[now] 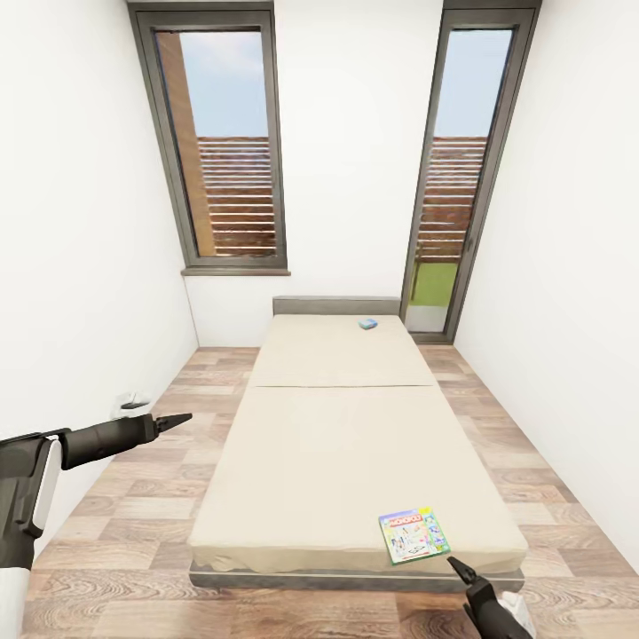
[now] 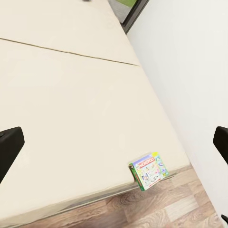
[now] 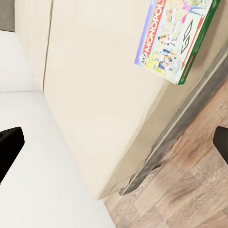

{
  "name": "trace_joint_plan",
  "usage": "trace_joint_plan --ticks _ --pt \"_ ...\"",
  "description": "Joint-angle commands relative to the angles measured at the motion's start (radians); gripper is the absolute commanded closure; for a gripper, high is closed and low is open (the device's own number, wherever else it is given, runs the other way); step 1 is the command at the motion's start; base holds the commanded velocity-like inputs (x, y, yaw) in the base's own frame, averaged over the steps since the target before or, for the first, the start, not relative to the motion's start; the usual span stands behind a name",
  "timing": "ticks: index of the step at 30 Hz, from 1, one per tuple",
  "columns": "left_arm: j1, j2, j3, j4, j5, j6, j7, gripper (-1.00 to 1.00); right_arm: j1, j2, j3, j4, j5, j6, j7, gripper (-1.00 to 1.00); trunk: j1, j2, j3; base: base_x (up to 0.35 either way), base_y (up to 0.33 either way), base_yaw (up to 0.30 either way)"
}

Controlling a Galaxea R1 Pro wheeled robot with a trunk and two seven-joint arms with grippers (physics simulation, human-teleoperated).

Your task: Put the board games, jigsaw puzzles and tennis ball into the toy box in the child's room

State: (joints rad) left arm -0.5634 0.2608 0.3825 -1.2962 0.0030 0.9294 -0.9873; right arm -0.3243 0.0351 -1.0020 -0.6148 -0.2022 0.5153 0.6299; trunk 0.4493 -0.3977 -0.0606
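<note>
We judged the main risk to be the green-edged Monopoly box (image 1: 414,534), lying flat near the foot corner of the bed (image 1: 337,461) on our right: a low reach could push it over the mattress edge onto the wood floor (image 1: 124,506). The blue board game (image 1: 368,324) lay well apart, up near the headboard (image 1: 335,305). Our right end effector (image 1: 461,570) hovered just beside the corner, touching nothing; our left end effector (image 1: 174,419) hung over the floor. Both wrist views showed fingers (image 3: 10,145) spread wide and empty
</note>
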Motion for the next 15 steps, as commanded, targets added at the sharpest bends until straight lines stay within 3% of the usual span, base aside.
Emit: trace_joint_plan --ticks 1,5,9,15 --pt "-0.001 0.0 0.001 0.0 0.0 0.008 -0.004 -1.0 -0.002 0.001 -0.008 -0.001 -0.007 0.005 0.003 -1.0 0.001 -0.002 -0.002 0.0 0.0 0.0" --pt "-0.001 0.0 0.001 0.0 0.0 0.008 -0.004 -1.0 -0.002 0.003 -0.013 0.0 -0.046 -0.01 0.002 -1.0 0.001 -0.002 -0.002 0.0 0.0 0.0" --pt "-0.001 0.0 0.001 0.0 0.0 0.008 -0.004 -1.0 -0.002 0.003 -0.014 0.009 -0.11 -0.014 -0.002 -1.0 0.001 -0.002 -0.002 0.0 0.0 0.0" --pt "-0.001 0.0 0.001 0.0 0.0 0.008 -0.004 -1.0 -0.002 -0.011 -0.019 0.088 -0.174 -0.007 0.003 -1.0 0.001 -0.002 -0.002 0.0 0.0 0.0"
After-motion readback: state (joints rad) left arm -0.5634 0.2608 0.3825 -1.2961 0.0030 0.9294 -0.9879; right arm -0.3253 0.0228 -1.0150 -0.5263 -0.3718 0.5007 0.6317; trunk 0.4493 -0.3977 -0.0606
